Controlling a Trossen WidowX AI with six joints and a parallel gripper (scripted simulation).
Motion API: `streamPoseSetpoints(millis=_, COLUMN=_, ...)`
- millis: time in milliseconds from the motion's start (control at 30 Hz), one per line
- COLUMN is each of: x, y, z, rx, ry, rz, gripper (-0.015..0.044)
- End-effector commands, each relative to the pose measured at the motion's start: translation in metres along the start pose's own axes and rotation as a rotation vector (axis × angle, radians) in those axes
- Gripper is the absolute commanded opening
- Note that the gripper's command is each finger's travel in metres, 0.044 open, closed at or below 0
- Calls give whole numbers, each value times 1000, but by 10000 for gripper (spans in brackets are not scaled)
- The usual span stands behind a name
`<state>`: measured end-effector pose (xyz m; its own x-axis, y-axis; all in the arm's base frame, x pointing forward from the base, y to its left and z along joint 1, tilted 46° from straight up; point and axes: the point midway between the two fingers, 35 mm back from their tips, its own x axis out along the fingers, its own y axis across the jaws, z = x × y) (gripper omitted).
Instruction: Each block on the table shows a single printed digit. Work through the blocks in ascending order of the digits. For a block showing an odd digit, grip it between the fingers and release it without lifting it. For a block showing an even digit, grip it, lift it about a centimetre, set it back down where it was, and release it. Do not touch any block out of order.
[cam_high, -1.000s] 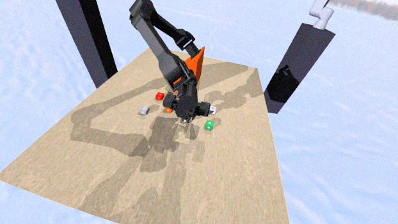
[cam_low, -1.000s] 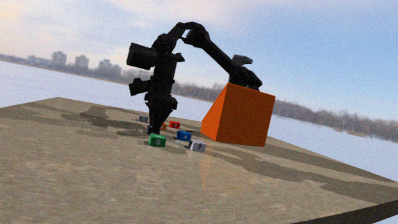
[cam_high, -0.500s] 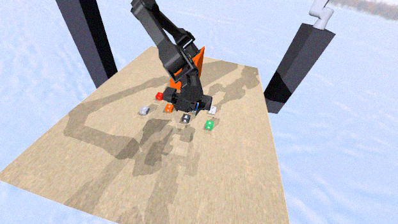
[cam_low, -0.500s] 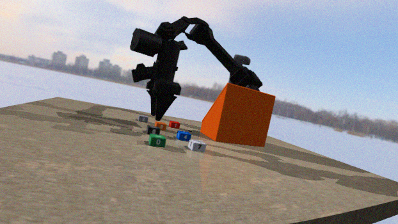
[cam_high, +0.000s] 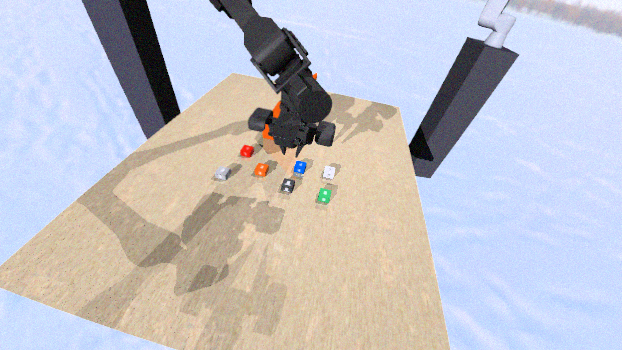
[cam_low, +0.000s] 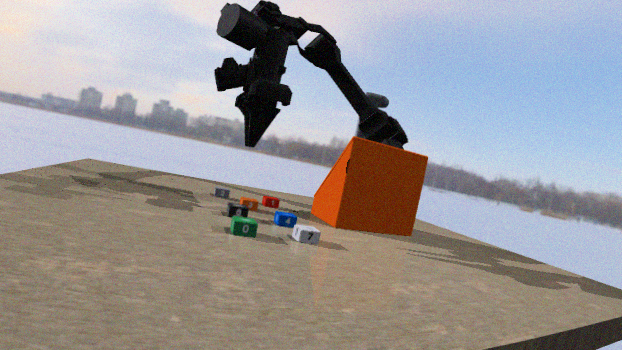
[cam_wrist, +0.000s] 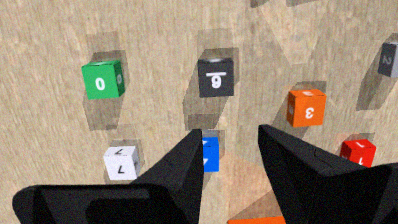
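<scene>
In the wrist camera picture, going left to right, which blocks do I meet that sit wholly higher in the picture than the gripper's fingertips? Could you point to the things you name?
Green block (cam_high: 324, 195) (cam_low: 244, 227) (cam_wrist: 102, 81), black block (cam_high: 287, 186) (cam_low: 237, 210) (cam_wrist: 216, 82), orange block (cam_high: 261, 170) (cam_low: 249, 203) (cam_wrist: 306, 108), gray block (cam_high: 222, 173) (cam_low: 222, 193) (cam_wrist: 388, 60), which is cut off by the right edge.
</scene>
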<state>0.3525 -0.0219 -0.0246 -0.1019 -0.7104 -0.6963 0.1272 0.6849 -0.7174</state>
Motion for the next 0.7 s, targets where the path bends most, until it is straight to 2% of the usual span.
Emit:
streamPoseSetpoints(millis=0, x=-2, y=-1, z=0, rx=7, ry=5, rz=2, gripper=120)
streamPoseSetpoints(millis=167, x=-2, y=3, z=-2, rx=6, ry=5, rz=4, gripper=120)
streamPoseSetpoints(millis=300, x=-6, y=67, z=-42, rx=2, ry=4, rz=20, gripper=120)
streamPoseSetpoints(millis=467, x=-4, y=116, z=-91, rx=4, ry=7, rz=13, gripper=120)
streamPoseSetpoints(millis=667, x=-4, y=119, z=-94, rx=4, ry=8, rz=12, gripper=120)
